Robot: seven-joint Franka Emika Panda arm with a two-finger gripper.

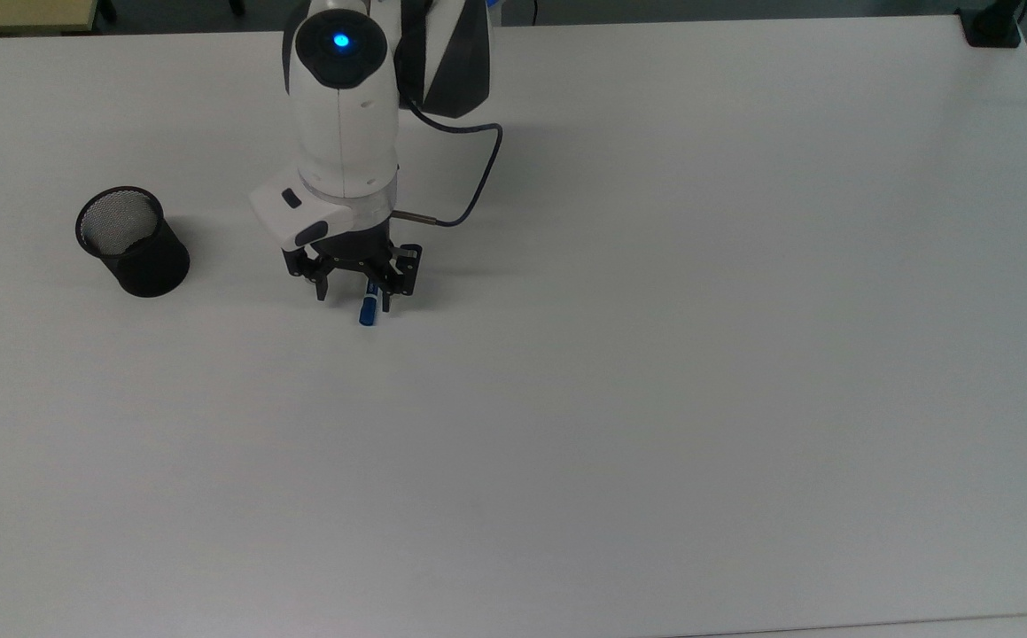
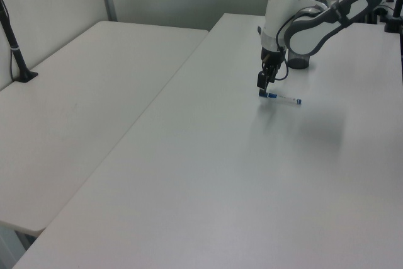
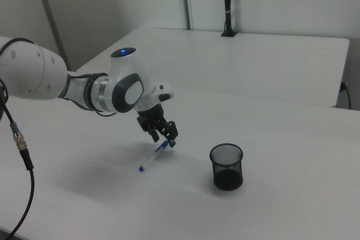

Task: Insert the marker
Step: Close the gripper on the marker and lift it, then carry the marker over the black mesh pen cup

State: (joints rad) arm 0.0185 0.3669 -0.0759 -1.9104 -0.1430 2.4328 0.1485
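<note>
The pincer [image 1: 352, 299] hung low over the capped end of the marker [image 1: 369, 312], its two fingers spread, one on each side of the barrel as the top view showed it, and pinching nothing. That straddle looked like the set-up for a grasp across the barrel: with the fingers apart and the wrist pointing down, a short descent and a squeeze would seem enough to take hold. Whether the fingertips had reached the table [image 1: 655, 354] could not be told; in the right view the pincer [image 3: 163, 134] appeared just above the marker [image 3: 152, 158], not touching it.

The marker lay flat on the table, blue cap toward the top view's bottom edge, most of its white barrel hidden under the pincer there. In the left view it stretched away from the pincer [image 2: 263, 84] toward the left view's right, its marker [image 2: 284, 98] barrel resting on the surface.

The likely goal, a black mesh cup [image 1: 130, 239], stood upright and open-mouthed, well apart from the marker toward the top view's left. Standing open like that, it would accept the marker end-first, so the lying marker would probably have to be lifted and tipped upright on the way.

By count: one marker, one mesh cup, one arm with one pincer, and a second table [image 2: 75, 111] adjoining
</note>
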